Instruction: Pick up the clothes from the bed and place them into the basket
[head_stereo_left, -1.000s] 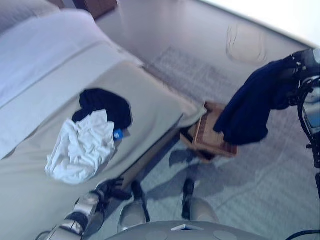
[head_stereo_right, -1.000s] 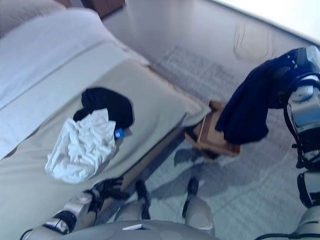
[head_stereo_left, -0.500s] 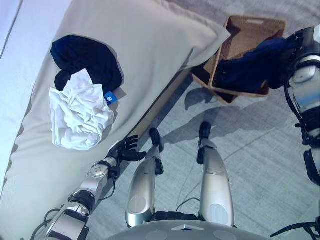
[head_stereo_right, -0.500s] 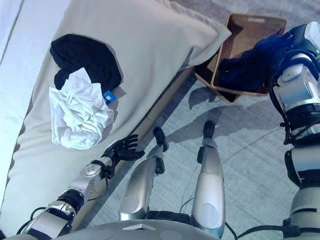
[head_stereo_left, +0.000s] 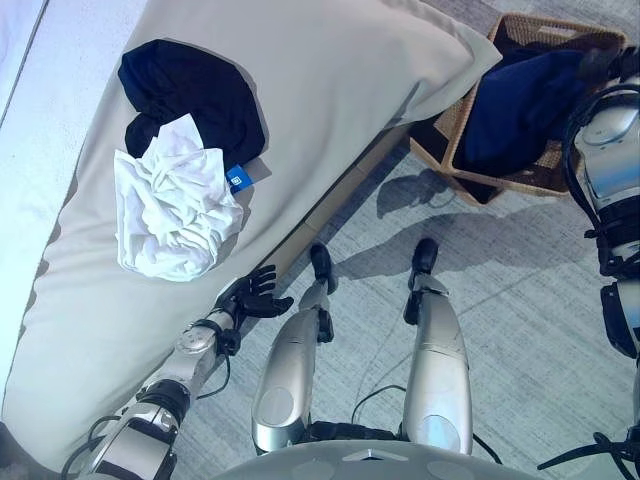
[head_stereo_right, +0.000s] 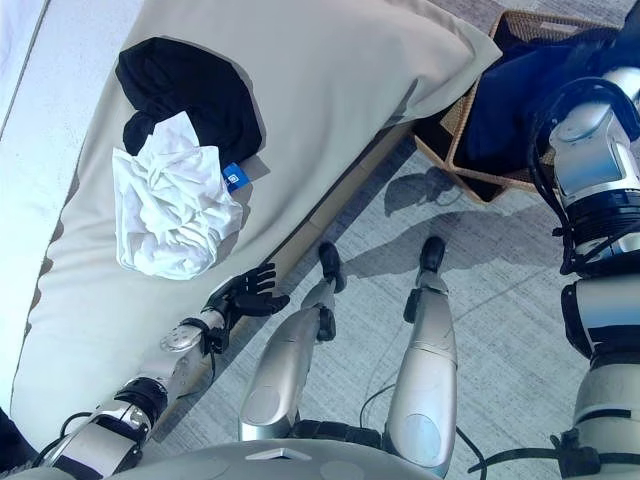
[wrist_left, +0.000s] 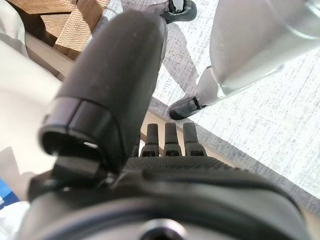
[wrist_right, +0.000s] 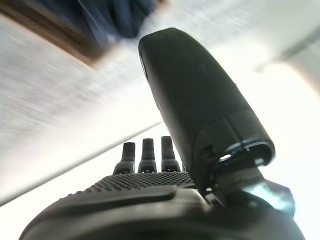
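Clothes: navy garment (head_stereo_left: 520, 105) lies in basket (head_stereo_left: 560, 180), below the empty, straight-fingered right robot hand (wrist_right: 150, 150) | white (head_stereo_left: 175, 210) and black (head_stereo_left: 195, 90) pieces on bed (head_stereo_left: 340, 90), beyond the slack left robot hand (head_stereo_left: 250, 297) | next: grasp those.

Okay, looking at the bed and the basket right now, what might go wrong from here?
The navy garment is heaped high in the basket and may slide over the rim. The white garment overlaps the black one, so one grab might drag both. The left hand hangs at the bed edge and could snag the cover.
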